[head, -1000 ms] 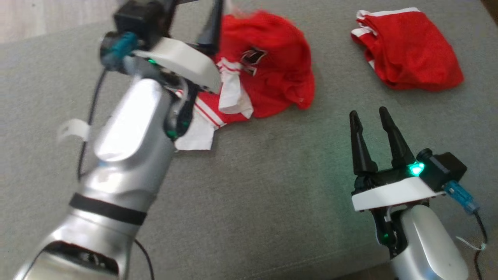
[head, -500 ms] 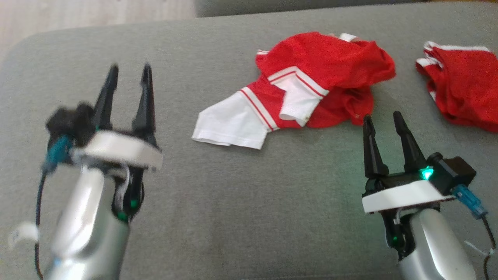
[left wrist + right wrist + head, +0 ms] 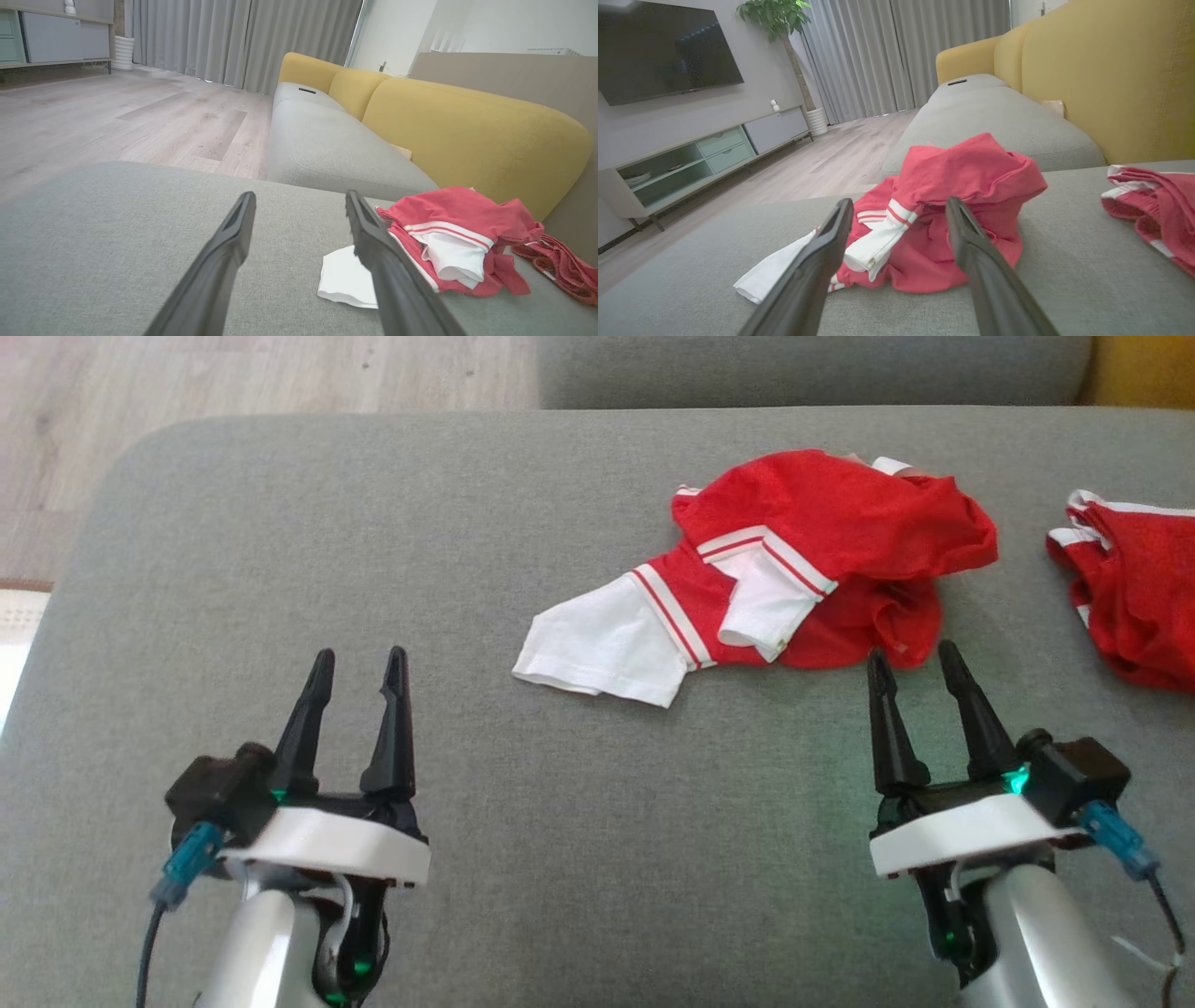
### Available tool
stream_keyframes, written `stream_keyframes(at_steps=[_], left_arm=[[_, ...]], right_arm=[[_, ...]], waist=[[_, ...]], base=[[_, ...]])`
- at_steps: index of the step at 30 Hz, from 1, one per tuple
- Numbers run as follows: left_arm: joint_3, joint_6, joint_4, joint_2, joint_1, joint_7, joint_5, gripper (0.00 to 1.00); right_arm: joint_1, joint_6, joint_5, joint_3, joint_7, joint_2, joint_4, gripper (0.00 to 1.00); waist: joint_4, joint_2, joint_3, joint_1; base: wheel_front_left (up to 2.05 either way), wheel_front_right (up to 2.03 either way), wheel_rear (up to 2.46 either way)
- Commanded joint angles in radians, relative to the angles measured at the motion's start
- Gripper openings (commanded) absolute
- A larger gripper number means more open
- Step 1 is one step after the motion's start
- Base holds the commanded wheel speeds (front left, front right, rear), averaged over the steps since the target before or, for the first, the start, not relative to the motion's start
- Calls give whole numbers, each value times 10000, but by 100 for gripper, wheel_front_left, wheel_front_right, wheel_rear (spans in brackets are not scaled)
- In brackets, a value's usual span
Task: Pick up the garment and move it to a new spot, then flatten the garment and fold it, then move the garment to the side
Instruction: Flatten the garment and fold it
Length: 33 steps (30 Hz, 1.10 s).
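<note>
Just ahead of right gripper [image 3: 911, 651], splayed and empty: garment [image 3: 840, 523], crumpled on grey sofa cushion [image 3: 560, 849], close to its tips. Well apart, lower left: left gripper [image 3: 360, 653], likewise splayed, grasping nothing.

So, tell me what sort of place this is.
Most likely a home living room: a yellow-and-grey sofa, a wall-mounted television above a low cabinet, and floor-length grey curtains over a wood floor.
</note>
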Motion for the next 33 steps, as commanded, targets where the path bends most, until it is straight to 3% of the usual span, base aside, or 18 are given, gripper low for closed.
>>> stream_keyframes(at_steps=[1, 10, 24, 25, 26, 27, 33], left_arm=[[311, -49, -387, 14, -418, -50, 61, 100], [-174, -7, -350, -30, -603, -51, -120, 100], [-704, 213, -383, -33, -865, -51, -395, 100], [-735, 228, -372, -33, -893, -51, -407, 100], [-752, 247, -359, -33, -911, -51, -418, 100], [-757, 264, -346, -33, -917, -51, -427, 100], [-684, 287, -173, -33, -724, -51, -436, 100]], right_arm=[[-228, -9, -61, 201, 27, -24, -282, 100], [-941, -9, 366, 480, 504, -24, 633, 100], [-3145, -9, 1699, 283, 745, -24, 3562, 100], [-3287, -9, 1707, 319, 650, -24, 3660, 78], [-3416, -9, 1700, 363, 540, -24, 3733, 6], [-3531, -9, 1660, 436, 440, -24, 3788, 0], [-3815, -9, 1461, 894, -129, -24, 3519, 0]], waist=[[45, 0, 33, 0], [587, 0, 414, 0], [1382, 0, 1198, 0], [1417, 0, 1220, 0], [1431, 0, 1225, 0], [1436, 0, 1220, 0], [1310, 0, 843, 0]], base=[[0, 0, 0], [0, 0, 0], [0, 0, 0], [0, 0, 0], [0, 0, 0], [0, 0, 0], [0, 0, 0]])
